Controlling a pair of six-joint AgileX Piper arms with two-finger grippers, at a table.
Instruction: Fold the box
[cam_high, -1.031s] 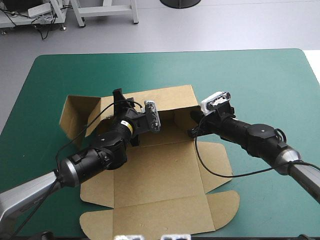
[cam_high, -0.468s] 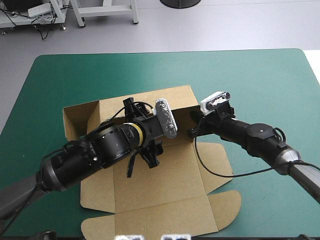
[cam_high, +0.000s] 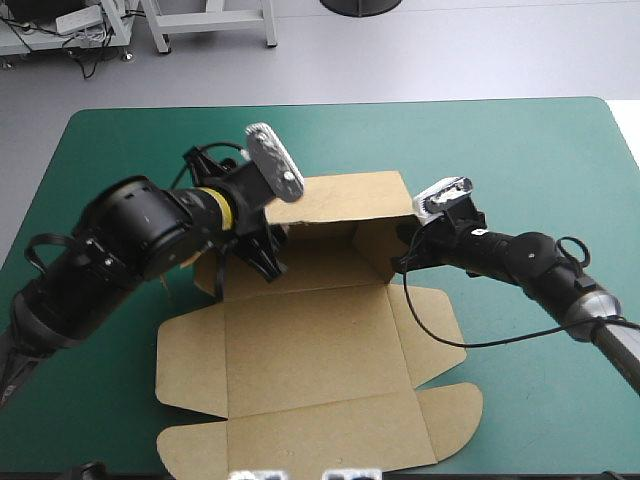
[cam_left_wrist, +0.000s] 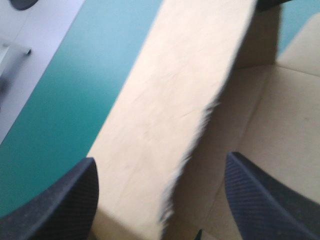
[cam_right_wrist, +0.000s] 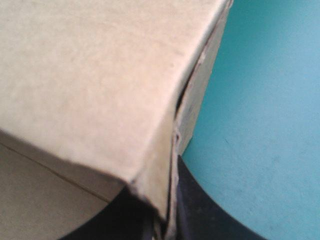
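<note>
The left fingers (cam_high: 268, 262) are standing wide apart and gripping nothing. In the left wrist view the raw top edge of the back wall is running between them, with one finger outside it over the worktop and the other inside over the base. The right fingers (cam_right_wrist: 174, 226) are all but shut, pinching the box (cam_high: 310, 340) at the corner where the back wall is meeting the right flap, a thin edge of board showing between them.

In the high view the box is lying at the centre of the frame on the teal-green worktop (cam_high: 520, 150). Its base is lying flat, the back wall (cam_high: 345, 198) is standing along the upper middle, the right flap (cam_high: 372, 245) is turning up just beside the right fingers, and the lid is lying flat toward the lower edge. The left flap is mostly hiding behind the left arm at centre left, so I cannot tell how far up it is standing.

By my reading, the wall-raising step is in hand, with one rear corner being held and the other not yet formed. The next move is probably calling for the left fingers to bring the left flap upright against the back wall while the right fingers are steadying their corner
</note>
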